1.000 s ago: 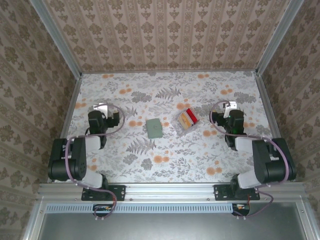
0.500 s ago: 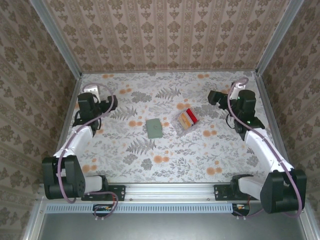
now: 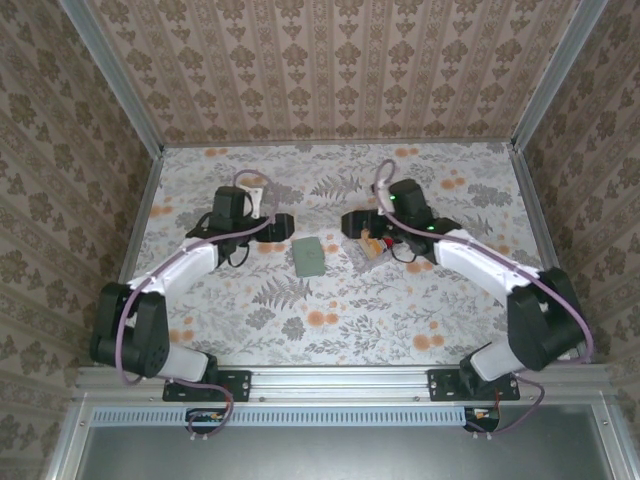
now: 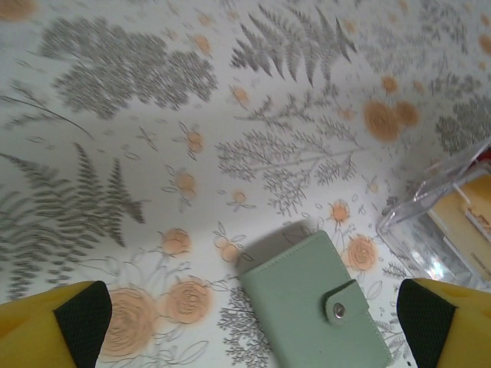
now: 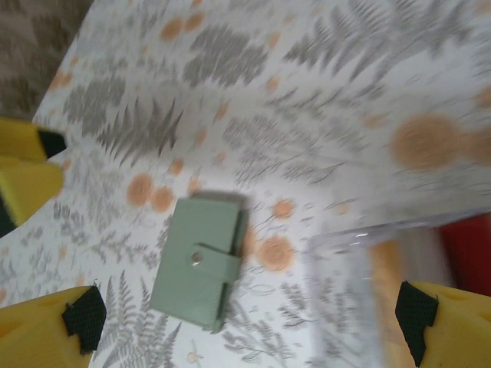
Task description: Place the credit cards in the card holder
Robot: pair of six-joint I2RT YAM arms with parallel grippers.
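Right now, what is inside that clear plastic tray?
Inside the clear tray lie an orange-yellow card and a red card. Whether more cards lie beneath them cannot be seen, and the close-up views cut off the rest of the tray.

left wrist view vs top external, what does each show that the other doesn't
Left wrist gives: the snap button on the card holder's flap. Top external gives: left claw and right claw, both open, flanking the holder, and the patterned walls. Both: card holder, clear tray, floral table.
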